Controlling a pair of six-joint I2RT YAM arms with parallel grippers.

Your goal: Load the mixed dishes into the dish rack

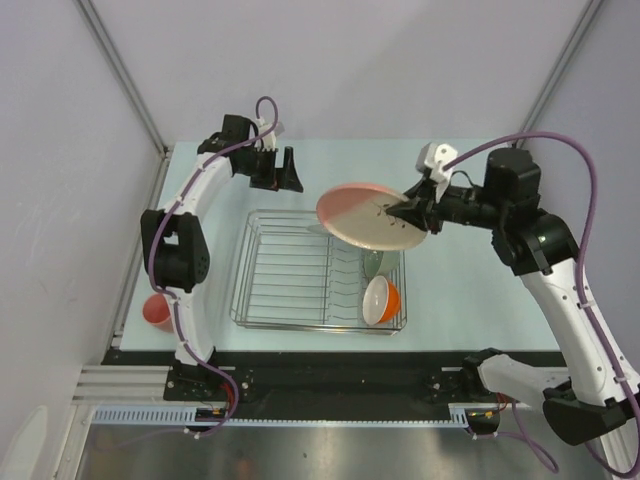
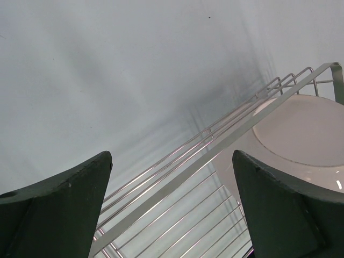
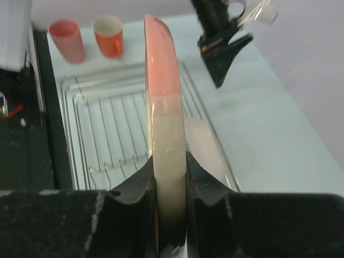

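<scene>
Right of centre in the overhead view, my right gripper (image 1: 408,212) is clamping the rim of the pink-and-cream plate (image 1: 365,215), which is hanging tilted above the right part of the dish rack (image 1: 285,285). At the rack's right end, the sage green bowl (image 1: 373,263) and orange-outside bowl (image 1: 381,300) are standing on edge. My left gripper (image 1: 278,172) is hovering by the rack's upper edge, fingers spread and gripping nothing. Upper left in the right wrist view, the small pink cup (image 3: 67,40) and orange mug (image 3: 108,36) are standing side by side outside the rack.
</scene>
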